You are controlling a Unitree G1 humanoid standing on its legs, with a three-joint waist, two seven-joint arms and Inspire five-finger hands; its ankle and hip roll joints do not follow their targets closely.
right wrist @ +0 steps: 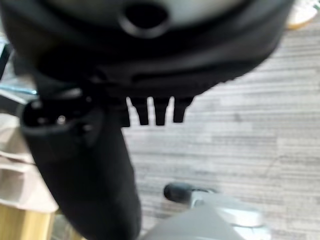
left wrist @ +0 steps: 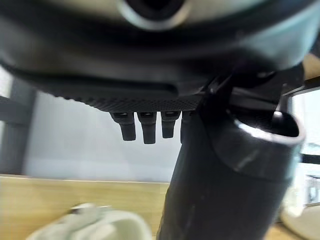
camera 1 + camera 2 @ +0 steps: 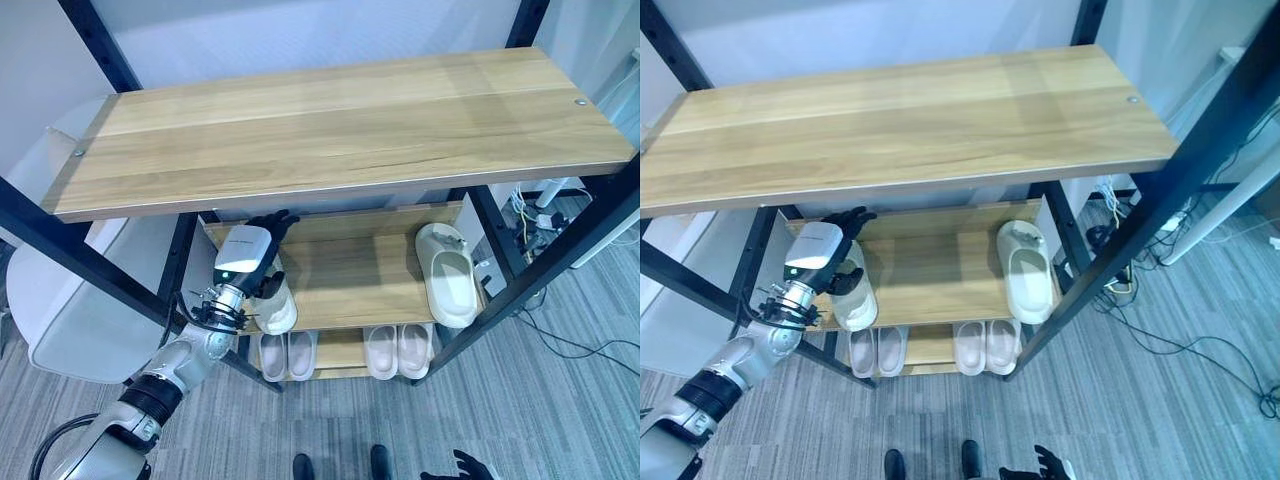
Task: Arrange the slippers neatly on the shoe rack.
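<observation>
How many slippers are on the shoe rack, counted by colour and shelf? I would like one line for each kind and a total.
Cream slippers on the middle shelf: 2, one at the right, one at the left hand
Beige slippers on the bottom shelf: 2, the left pair
Pinkish slippers on the bottom shelf: 2, the right pair
Total: 6 slippers

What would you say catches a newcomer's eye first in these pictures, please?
The broad wooden top shelf of the black-framed shoe rack spans the head views. Beneath it, the left hand reaches onto the middle shelf over a cream slipper at that shelf's left end, while another cream slipper lies alone at its right end. Two pale pairs stand side by side on the bottom shelf.
</observation>
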